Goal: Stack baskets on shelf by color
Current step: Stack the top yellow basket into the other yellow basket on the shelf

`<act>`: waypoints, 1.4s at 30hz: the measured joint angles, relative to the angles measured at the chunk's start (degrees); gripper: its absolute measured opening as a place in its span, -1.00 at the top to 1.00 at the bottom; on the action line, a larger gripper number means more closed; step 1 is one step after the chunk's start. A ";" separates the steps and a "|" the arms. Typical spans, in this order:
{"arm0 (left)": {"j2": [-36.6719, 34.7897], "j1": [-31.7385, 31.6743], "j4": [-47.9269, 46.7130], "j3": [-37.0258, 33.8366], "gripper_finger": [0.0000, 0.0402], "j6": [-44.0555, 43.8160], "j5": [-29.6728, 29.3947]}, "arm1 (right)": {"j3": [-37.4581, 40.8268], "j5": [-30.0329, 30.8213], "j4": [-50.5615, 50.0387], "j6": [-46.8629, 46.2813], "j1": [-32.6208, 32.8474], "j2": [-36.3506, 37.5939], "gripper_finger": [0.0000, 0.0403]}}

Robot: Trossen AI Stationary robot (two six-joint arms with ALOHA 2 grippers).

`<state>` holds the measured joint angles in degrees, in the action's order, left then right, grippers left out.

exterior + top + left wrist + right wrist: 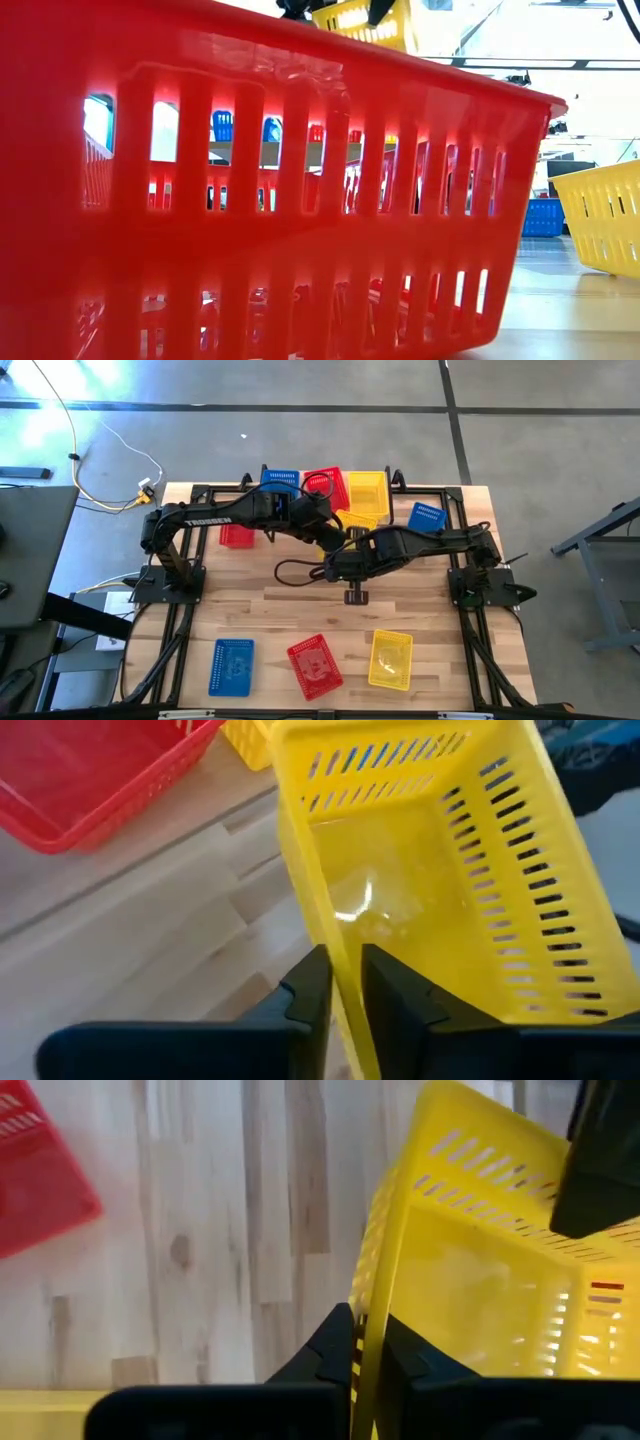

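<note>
Both grippers are shut on one yellow basket [440, 870], held in the air just in front of the shelf [300, 493]; it also shows in the right wrist view [480, 1270] and at the top of the low view [365, 22]. My left gripper [343, 960] and my right gripper [368, 1320] meet over mid-table, and the arms hide most of the basket in the high view. The shelf carries a blue basket [281, 478], a red basket [325, 484] and a yellow basket [368, 494], each resting on its bottom. My left gripper pinches a side wall of the yellow basket at its rim [325, 925], one finger inside and one outside. The basket is lifted clear and tilted. My right gripper pinches another wall at its rim [385, 1280], one finger on each face, with the basket tilted over the table.
A red basket [237, 535] lies on the table left of the arms and a blue basket [427, 517] on the right. Near the front edge lie a blue basket [232, 665], a red basket [315, 663] and a yellow basket [390, 658]. The near red basket fills the low view [250, 200].
</note>
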<state>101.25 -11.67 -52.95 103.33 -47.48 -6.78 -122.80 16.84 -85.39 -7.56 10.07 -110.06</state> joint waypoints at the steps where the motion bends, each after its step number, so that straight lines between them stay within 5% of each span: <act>1: 0.00 -0.01 -0.02 0.00 0.69 1.06 0.10 | -0.02 -0.81 -0.02 -0.20 0.00 0.02 0.99; 11: -0.02 -3.00 -0.17 0.00 0.36 12.43 5.12 | -0.02 -4.05 -2.73 -7.34 -0.07 0.15 1.00; 25: -3.72 -7.10 -0.50 0.00 0.38 26.74 4.84 | -0.09 -5.97 -4.73 -13.49 -0.33 0.20 1.00; 42: -13.72 -11.03 -3.02 -0.02 0.39 40.74 4.63 | -0.13 7.54 -4.59 -5.09 -3.23 6.09 1.00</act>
<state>87.53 -22.70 -55.96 103.31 -6.74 -2.15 -122.93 24.38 -89.98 -12.65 6.84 -103.97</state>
